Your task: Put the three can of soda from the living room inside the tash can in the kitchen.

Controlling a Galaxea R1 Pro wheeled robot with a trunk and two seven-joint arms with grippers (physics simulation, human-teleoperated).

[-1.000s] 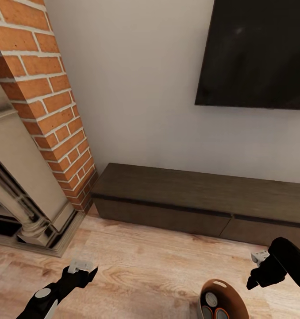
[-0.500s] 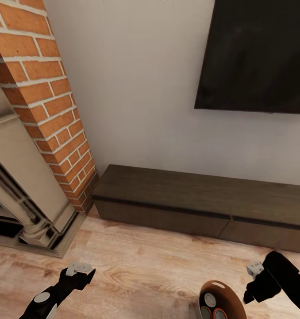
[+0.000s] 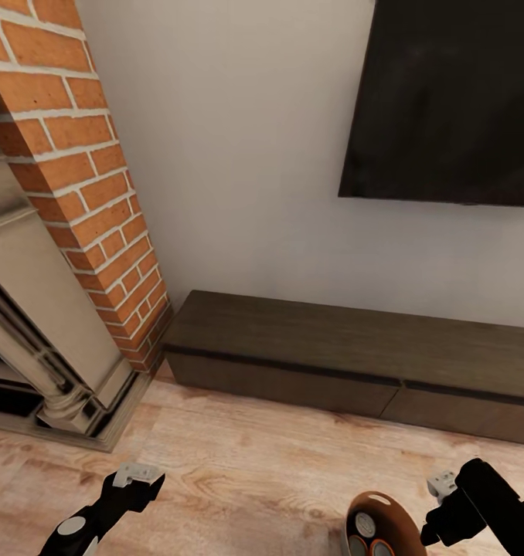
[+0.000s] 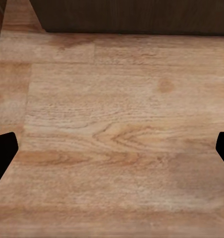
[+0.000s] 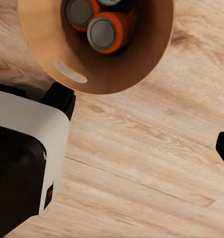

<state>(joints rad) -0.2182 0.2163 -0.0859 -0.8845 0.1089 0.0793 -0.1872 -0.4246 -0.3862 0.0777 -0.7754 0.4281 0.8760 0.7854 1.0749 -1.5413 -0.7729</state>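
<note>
Facing wall with TV (image 3: 447, 100), brick fireplace (image 3: 69, 193) on left, long dark cabinet (image 3: 347, 351) along wall, wood floor (image 3: 246, 463) below. Bin (image 3: 382, 529) at lower edge of head view, on floor just beside right gripper (image 3: 440, 513), apart from it. Cans (image 5: 99, 22) upright inside bin, grey tops up, at least two orange. Left gripper (image 3: 138, 483) low over bare floor, holding nothing. Both sets of jaws spread wide, empty.
</note>
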